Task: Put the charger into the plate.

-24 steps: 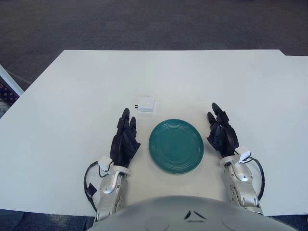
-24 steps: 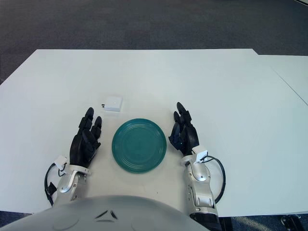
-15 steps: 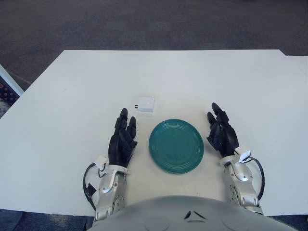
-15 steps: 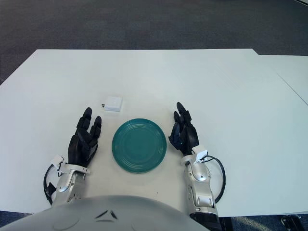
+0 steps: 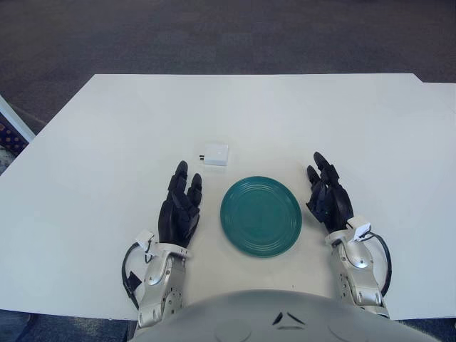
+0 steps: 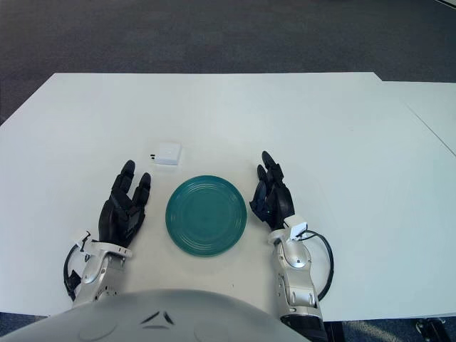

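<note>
A small white charger (image 5: 215, 154) lies on the white table, just beyond the upper left rim of a round teal plate (image 5: 261, 216). The plate holds nothing. My left hand (image 5: 179, 209) is left of the plate, fingers spread and empty, a short way nearer to me than the charger. My right hand (image 5: 327, 199) rests to the right of the plate, fingers relaxed and empty.
The white table (image 5: 128, 128) runs wide to both sides and far back. Its left edge slants towards a dark carpeted floor (image 5: 43, 43). A second table surface (image 6: 434, 114) adjoins at the far right.
My left hand has turned slightly in place. The right hand, plate and charger have not moved.
</note>
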Robot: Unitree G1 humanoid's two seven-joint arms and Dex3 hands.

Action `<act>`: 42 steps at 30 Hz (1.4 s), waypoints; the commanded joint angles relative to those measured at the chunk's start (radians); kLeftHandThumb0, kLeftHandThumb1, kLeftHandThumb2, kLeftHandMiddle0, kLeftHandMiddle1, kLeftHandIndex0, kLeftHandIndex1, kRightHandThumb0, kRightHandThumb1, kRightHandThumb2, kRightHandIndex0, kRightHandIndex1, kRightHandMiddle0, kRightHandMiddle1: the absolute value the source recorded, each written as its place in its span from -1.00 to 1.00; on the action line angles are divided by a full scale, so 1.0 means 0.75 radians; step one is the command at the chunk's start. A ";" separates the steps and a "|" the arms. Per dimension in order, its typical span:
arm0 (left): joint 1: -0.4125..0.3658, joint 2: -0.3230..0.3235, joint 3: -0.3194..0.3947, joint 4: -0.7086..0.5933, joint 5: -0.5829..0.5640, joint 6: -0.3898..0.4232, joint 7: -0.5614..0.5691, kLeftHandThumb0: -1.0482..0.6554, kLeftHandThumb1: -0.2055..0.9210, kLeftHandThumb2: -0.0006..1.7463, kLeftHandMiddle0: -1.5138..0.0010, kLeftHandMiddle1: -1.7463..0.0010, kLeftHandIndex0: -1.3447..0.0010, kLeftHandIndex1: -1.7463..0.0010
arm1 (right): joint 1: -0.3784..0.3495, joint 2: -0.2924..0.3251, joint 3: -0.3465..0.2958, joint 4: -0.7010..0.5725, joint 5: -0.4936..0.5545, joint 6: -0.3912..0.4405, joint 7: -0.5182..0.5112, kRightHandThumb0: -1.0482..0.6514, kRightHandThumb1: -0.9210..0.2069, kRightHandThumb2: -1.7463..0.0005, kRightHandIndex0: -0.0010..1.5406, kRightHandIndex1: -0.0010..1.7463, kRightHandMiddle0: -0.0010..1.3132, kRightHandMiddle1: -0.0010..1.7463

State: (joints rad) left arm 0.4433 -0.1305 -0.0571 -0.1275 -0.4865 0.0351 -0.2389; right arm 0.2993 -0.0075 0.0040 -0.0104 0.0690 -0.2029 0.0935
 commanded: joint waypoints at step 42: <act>-0.923 1.071 -0.248 -0.135 1.173 0.206 0.332 -0.99 1.00 -0.26 0.99 1.00 1.00 0.67 | -0.015 0.058 0.011 0.224 -0.043 0.028 -0.095 -0.80 -1.00 -0.06 -0.86 -0.99 -1.00 -0.64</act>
State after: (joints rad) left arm -0.1994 0.4634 -0.0110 -0.3082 0.0504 0.4398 0.1050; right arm 0.2148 0.0179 0.0018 0.0822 0.0573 -0.2874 0.0483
